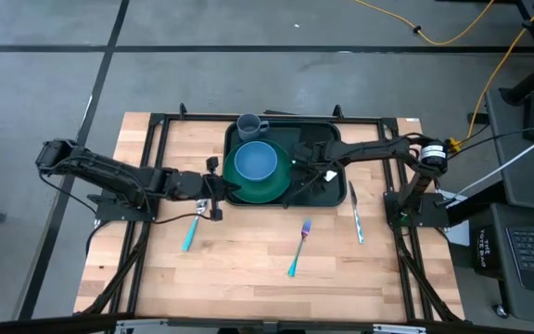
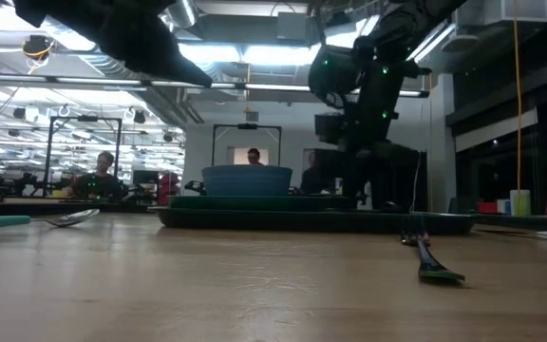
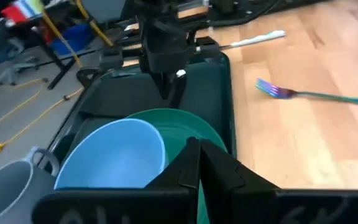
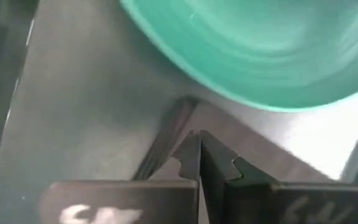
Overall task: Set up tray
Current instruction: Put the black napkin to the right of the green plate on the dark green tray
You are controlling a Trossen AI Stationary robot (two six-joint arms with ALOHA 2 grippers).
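The large dark green rectangular plastic tray sits at the table's far middle; on it the round green plate carries the light blue bowl; the grey mug stands behind them; the black rectangular napkin lies to their right; the metal knife lies right of the tray, the teal-handled fork before it, the teal-handled spoon at its front left.

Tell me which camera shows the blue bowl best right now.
The high view: the round blue bowl shows whole, sitting on the round green plate in the dark green tray. The low view gives only its side; the left wrist view crops it; the right wrist view misses it.
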